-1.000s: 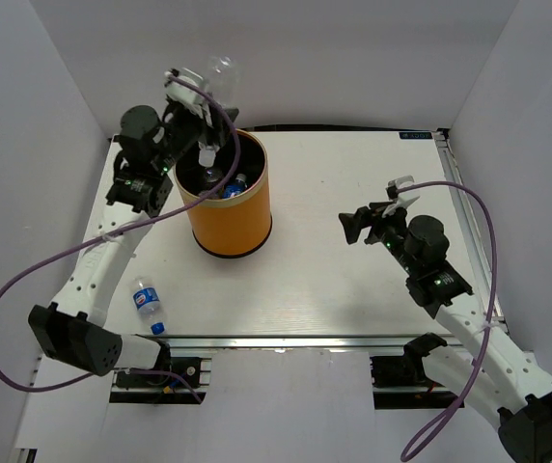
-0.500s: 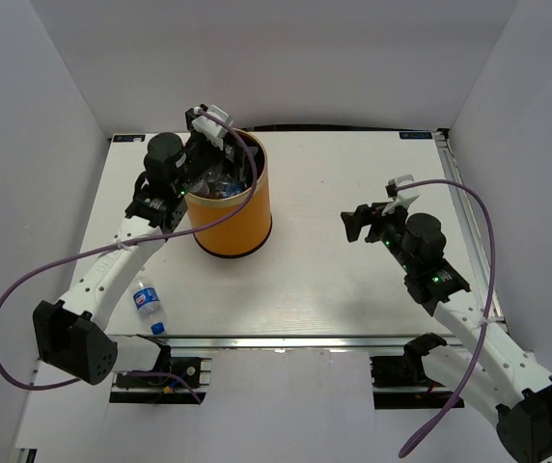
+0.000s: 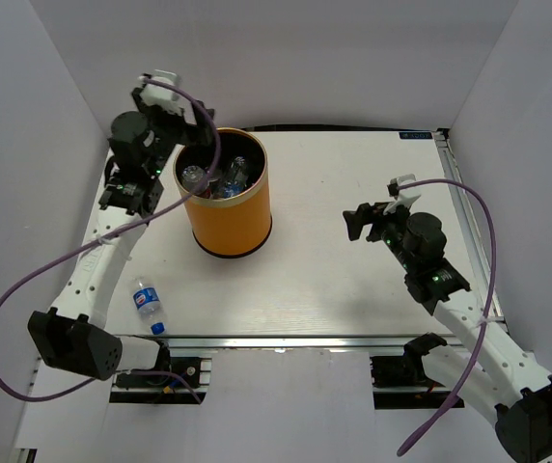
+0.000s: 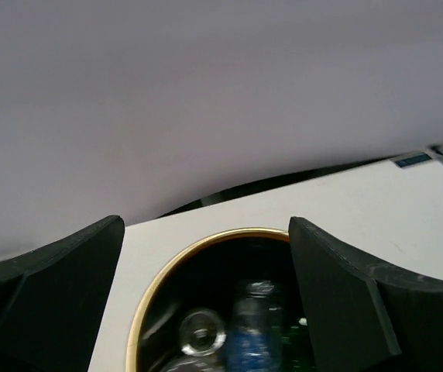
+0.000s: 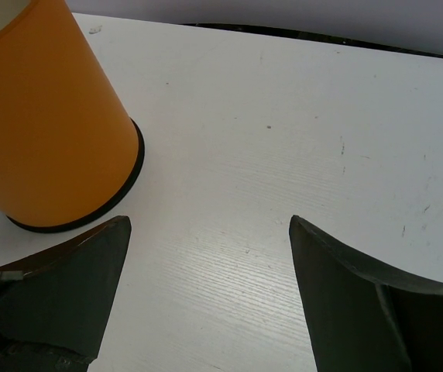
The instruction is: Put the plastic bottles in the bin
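Top external view: the left gripper (image 3: 160,85) is raised at the far-left side of the tall orange cylindrical bin (image 3: 233,220), jaws wide and empty. Several clear plastic bottles (image 3: 213,179) lie inside the bin. One blue-labelled clear plastic bottle (image 3: 147,303) lies on the white table (image 3: 334,280), near-left of the bin. The right gripper (image 3: 378,204) is well apart to the right, jaws wide and empty.

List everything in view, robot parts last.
bin: one, orange with black inside, upright on the left half of the table.
bottles in the bin: several, clear, one with blue on it; exact count hidden.
loose bottle: one, clear with blue label and cap, lying at the near left edge.
table: one, white.
cables: two, purple, one looping along each arm.
left gripper: open, empty, above the bin's far-left rim.
right gripper: open, empty, over bare table right of the bin.
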Controlling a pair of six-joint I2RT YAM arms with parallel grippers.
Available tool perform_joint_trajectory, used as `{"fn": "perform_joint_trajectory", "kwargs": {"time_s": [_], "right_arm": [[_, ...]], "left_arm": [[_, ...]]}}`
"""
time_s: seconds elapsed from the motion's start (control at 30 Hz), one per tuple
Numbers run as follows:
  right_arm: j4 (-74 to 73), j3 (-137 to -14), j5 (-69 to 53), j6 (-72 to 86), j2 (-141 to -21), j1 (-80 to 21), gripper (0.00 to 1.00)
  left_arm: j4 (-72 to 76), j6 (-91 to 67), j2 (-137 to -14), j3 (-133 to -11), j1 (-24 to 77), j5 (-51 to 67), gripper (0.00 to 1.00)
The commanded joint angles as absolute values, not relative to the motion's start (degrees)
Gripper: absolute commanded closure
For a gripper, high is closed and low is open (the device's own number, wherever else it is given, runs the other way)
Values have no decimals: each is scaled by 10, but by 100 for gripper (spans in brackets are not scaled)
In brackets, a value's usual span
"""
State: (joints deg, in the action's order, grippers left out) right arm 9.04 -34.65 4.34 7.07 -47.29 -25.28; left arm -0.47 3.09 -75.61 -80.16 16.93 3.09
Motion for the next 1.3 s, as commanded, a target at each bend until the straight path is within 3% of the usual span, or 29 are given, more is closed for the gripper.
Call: {"fn": "perform_joint_trajectory", "kwargs": {"time_s": [0.0,0.2,0.5,0.87,1.27], "right_arm": [[98,-348,52,69,-476,-249,11],[83,-357,54,69,-482,-246,11],[62,-358,95,63,-454,-245,11],[47,-372,127,77,-504,-245,11],[88,-346,109,76,-482,-245,11]], "left_arm": [[-35,-47,-740,-817,79,57,2],[-48,-90,-775,-820,18,83,2],[-8,-235,-800,-725,-102,98,2],[72,-261,-734,-516,-107,90,2],[49,-255,-726,-512,-108,68,2]]}}
